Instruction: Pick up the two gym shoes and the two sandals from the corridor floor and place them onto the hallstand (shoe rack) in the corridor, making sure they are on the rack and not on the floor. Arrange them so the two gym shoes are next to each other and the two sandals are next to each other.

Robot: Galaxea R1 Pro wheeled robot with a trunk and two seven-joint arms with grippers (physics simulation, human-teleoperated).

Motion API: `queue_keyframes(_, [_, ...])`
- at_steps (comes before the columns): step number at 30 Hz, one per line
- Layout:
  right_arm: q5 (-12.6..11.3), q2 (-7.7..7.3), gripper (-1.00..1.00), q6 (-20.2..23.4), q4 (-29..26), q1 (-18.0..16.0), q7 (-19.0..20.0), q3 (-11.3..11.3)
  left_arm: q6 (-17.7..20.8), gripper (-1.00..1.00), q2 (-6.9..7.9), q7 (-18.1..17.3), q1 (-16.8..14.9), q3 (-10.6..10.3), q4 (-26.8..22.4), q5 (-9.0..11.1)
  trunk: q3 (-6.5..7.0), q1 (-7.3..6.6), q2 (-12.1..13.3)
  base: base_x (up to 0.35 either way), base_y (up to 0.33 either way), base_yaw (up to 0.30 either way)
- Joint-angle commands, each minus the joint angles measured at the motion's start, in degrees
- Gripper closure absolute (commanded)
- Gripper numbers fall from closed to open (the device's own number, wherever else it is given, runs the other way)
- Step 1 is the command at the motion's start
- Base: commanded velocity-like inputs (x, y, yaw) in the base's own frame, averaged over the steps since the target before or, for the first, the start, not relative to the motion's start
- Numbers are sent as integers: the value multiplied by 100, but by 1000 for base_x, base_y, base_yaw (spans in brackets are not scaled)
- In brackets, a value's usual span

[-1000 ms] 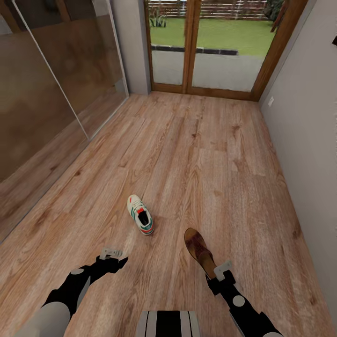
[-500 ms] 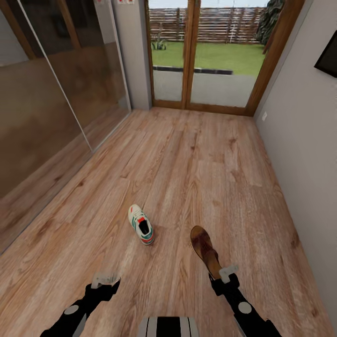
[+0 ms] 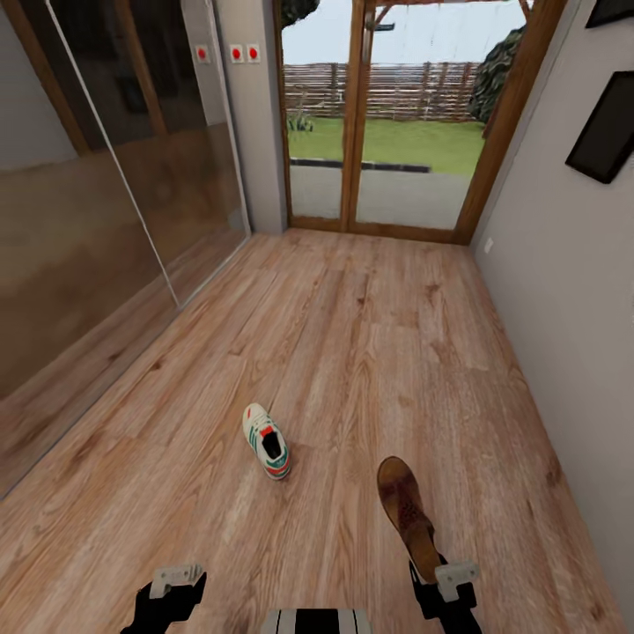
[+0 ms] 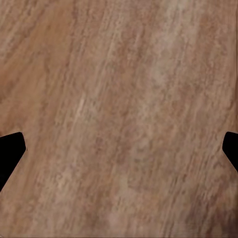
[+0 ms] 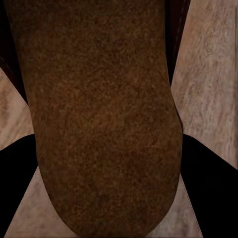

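Your right end effector (image 3: 438, 577) has its two dark fingers closed against the heel end of one sandal (image 3: 407, 512). The sandal sticks out forward from the grip, sole down, toe pointing away from you, over the floor (image 3: 370, 352). In the right wrist view the sandal (image 5: 99, 124) lies between the two dark fingers (image 5: 208, 193), its brown footbed pressed between them.

One gym shoe (image 3: 266, 440) lies on the floor to the left of the sandal and well apart from it, upright on its sole, in front of you. It is white with green side stripes and red accents.

Your left end effector (image 3: 176, 581) sits low at the near edge of the head view, held out forward with nothing in it. In the left wrist view its fingertips (image 4: 11, 148) stand far apart at either edge, spread wide, with only bare floor planks (image 4: 119, 119) between them.

You count one sandal and one gym shoe in view.

The floor is light brown wood-grain plank, running down a corridor. A mirrored glass wall (image 3: 106, 220) lines the left side. A plain grey wall (image 3: 563, 291) lines the right, with two dark frames (image 3: 606, 132) hung on it. At the far end a wood-framed glass door (image 3: 387, 132) looks onto grass and a slatted fence, and two small red switches (image 3: 236, 53) sit on the wall beside it.
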Motion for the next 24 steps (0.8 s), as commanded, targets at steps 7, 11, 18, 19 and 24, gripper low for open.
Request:
queue_keyframes(7, [53, 22, 100, -38, -6, 12, -47, -17, -21, -100, -4, 259, -1, 25, 13, -71, 182, -19, 8, 0, 0, 0])
queue_keyframes(11, [53, 42, 100, -36, -16, 12, -47, -17, -21, -100, 2, 272, -1, 16, 14, -80, 272, -29, 14, 0, 0, 0])
queue_keyframes(18, [53, 50, 100, -35, -14, 12, -47, -17, -21, -100, 72, 356, -1, 24, -19, -90, 427, -47, 23, 0, 0, 0])
queue_keyframes(19, [53, 53, 100, -33, -2, 12, -47, -17, -21, -100, 136, 716, -1, -29, -9, -107, 450, -50, 24, 0, 0, -21])
queue_keyframes(24, [53, 52, 100, -35, 0, 12, -47, -17, -21, -100, 112, 813, -1, -42, 23, -142, 578, -63, 31, 0, 0, -105])
